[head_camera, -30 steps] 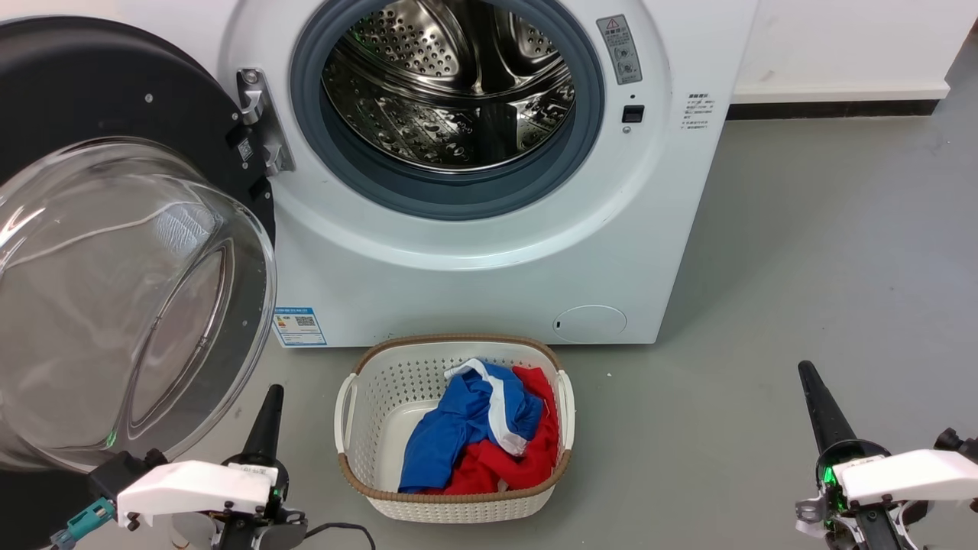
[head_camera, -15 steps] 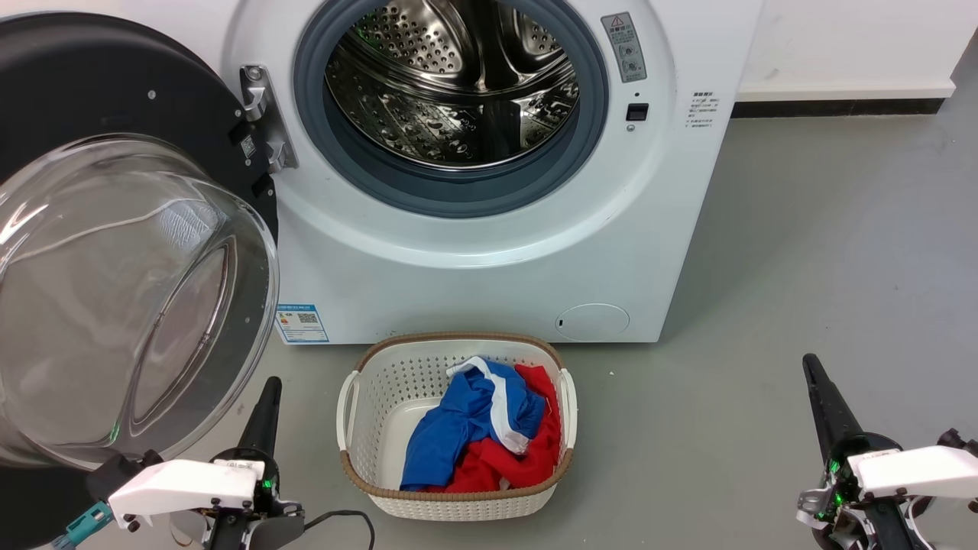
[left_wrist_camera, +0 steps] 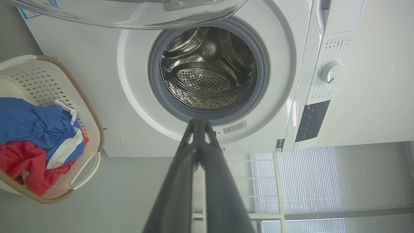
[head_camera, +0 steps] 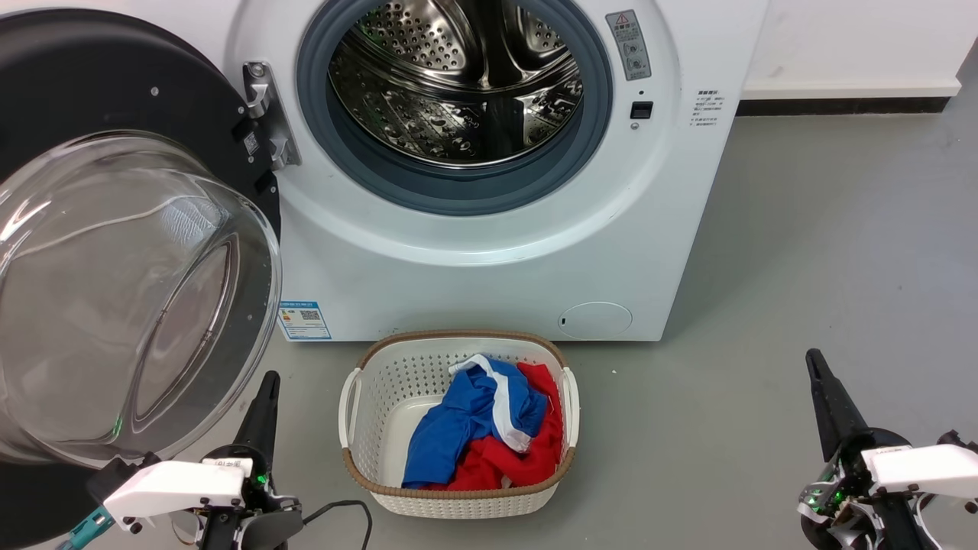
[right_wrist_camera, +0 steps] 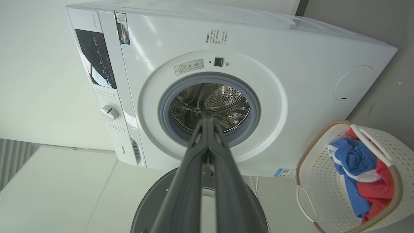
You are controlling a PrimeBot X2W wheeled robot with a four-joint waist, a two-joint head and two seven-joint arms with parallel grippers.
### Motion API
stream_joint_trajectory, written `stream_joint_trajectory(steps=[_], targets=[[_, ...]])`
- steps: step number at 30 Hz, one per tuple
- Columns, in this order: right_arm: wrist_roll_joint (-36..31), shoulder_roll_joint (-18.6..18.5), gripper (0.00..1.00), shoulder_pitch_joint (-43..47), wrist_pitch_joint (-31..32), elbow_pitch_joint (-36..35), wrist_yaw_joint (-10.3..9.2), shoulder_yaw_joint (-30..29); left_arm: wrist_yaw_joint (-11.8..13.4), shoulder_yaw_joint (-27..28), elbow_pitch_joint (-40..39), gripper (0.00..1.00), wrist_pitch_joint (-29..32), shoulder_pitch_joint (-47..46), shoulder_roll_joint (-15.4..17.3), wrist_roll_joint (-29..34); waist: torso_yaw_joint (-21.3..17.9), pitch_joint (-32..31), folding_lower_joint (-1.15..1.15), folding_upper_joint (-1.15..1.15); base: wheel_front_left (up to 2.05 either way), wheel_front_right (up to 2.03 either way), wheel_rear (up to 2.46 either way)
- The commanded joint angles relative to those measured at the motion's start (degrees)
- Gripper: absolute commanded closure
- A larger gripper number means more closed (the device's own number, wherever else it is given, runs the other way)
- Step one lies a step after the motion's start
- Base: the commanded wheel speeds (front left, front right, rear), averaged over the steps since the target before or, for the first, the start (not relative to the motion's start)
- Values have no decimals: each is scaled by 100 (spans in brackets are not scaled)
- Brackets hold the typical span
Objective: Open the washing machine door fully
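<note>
The white washing machine (head_camera: 474,260) stands ahead with its steel drum (head_camera: 458,84) exposed inside the grey rubber ring. The washing machine door (head_camera: 92,84) is swung out to the left on its metal hinge (head_camera: 263,114), its clear glass bowl (head_camera: 114,305) bulging toward me. My left gripper (head_camera: 270,380) is shut and holds nothing, low beside the bowl's lower right edge and apart from it. My right gripper (head_camera: 814,359) is shut and holds nothing, over bare floor at the lower right. In the left wrist view the left gripper (left_wrist_camera: 200,121) points at the drum (left_wrist_camera: 207,74).
A white laundry basket (head_camera: 458,336) with a brown woven rim sits on the grey floor before the machine, holding blue and red clothes (head_camera: 481,435). A small round white flap (head_camera: 594,319) is low on the machine's front. The right wrist view shows the door's dark rim (right_wrist_camera: 152,207) below.
The whole picture has shifted slightly right and up, so the camera has moved. The door has not swung, and both grippers stay shut in about the same places.
</note>
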Motion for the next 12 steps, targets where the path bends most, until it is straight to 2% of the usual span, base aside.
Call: stream_joint_trajectory(steps=[1, 12], targets=[[133, 8, 100, -126, 23, 15, 0, -16, -52, 50, -6, 100, 50, -111, -8, -100, 4, 3, 0, 0, 0, 0, 0], [590, 9, 100, -159, 76, 58, 0, -42, -143, 166, 4, 100, 156, -111, -86, -457, 28, 22, 0, 0, 0, 0, 0]])
